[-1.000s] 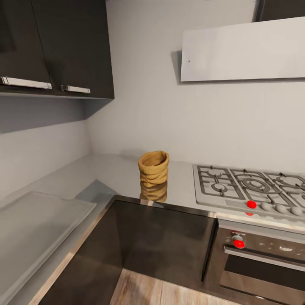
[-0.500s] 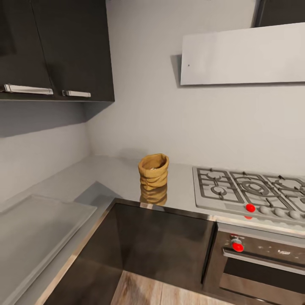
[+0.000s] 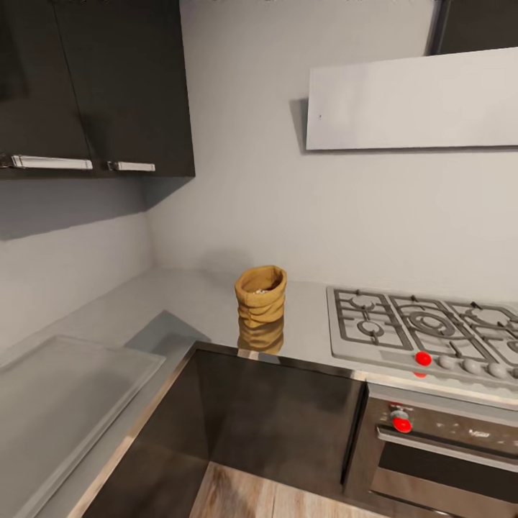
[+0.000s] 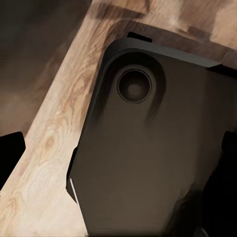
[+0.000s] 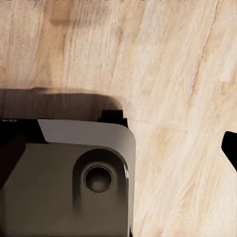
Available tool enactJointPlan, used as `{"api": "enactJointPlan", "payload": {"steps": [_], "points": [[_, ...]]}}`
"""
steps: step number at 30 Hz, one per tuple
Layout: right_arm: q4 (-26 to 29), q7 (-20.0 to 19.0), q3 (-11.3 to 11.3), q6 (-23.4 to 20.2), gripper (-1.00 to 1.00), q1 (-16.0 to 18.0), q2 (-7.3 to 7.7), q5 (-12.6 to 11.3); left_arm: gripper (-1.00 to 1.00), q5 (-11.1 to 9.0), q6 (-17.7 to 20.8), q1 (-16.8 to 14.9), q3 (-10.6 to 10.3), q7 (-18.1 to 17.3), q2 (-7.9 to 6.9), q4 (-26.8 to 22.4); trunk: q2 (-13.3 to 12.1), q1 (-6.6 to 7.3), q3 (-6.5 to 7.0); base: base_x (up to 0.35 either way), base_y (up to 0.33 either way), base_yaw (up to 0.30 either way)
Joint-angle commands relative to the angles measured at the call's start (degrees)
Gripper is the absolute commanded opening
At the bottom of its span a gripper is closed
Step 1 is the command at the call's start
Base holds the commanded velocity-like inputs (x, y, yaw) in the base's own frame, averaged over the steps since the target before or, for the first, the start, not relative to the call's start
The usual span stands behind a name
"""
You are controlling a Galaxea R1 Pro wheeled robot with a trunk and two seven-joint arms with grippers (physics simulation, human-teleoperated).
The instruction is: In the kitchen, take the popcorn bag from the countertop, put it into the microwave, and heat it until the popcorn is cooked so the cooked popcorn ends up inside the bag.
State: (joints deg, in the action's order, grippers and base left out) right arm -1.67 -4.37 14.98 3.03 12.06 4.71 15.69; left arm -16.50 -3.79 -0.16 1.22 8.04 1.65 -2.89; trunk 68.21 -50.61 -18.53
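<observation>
The popcorn bag (image 3: 260, 295), a small tan wrinkled sack with a rolled rim, stands upright on the grey glossy countertop (image 3: 187, 302), just left of the gas hob. A few pale bits of popcorn (image 3: 260, 291) show faintly inside its mouth. The microwave is out of view. In the left wrist view my left gripper (image 4: 118, 153) hangs over the robot's dark base and the wood floor, its black fingertips (image 4: 10, 153) at the picture's edges, empty. My right gripper (image 5: 118, 145) is likewise spread above the base, both fingertips (image 5: 230, 148) showing, nothing held.
A gas hob (image 3: 424, 327) with a red knob lies right of the bag, over a steel oven (image 3: 446, 446). Dark wall cabinets (image 3: 108, 86) hang at upper left, a pale hood (image 3: 410, 101) at upper right. A flat grey tray (image 3: 57, 388) rests on the left counter run.
The whole head view has shifted downward a little as the camera tilted up. The bag stands where it was on the countertop.
</observation>
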Motion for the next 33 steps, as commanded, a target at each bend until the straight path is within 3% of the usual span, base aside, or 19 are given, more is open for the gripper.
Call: {"api": "enactJointPlan", "payload": {"steps": [1, 18, 33], "points": [[-0.18, -0.11, 0.49, 0.36, 1.0, 0.07, 0.04, 0.48, 1.0, -0.2, -0.16, -0.02, 0.09, 0.14, 0.02, -0.01, -0.37, 0.22, 0.12, 0.0, 0.0, 0.0], [-0.18, -0.12, 0.4, 0.52, 1.0, 0.07, 0.25, 0.55, 1.0, -0.2, -0.12, -0.02, 0.09, 0.14, 0.02, -0.01, -7.19, 3.96, 3.18, 0.0, 0.0, 0.0], [-0.18, -0.03, 0.31, 0.39, 1.0, 0.07, 0.49, 0.54, 1.0, -0.28, -0.16, -0.02, 0.08, 0.05, 0.0, -0.1, -7.19, 3.96, 2.44, 0.0, 0.0, 0.0]]}}
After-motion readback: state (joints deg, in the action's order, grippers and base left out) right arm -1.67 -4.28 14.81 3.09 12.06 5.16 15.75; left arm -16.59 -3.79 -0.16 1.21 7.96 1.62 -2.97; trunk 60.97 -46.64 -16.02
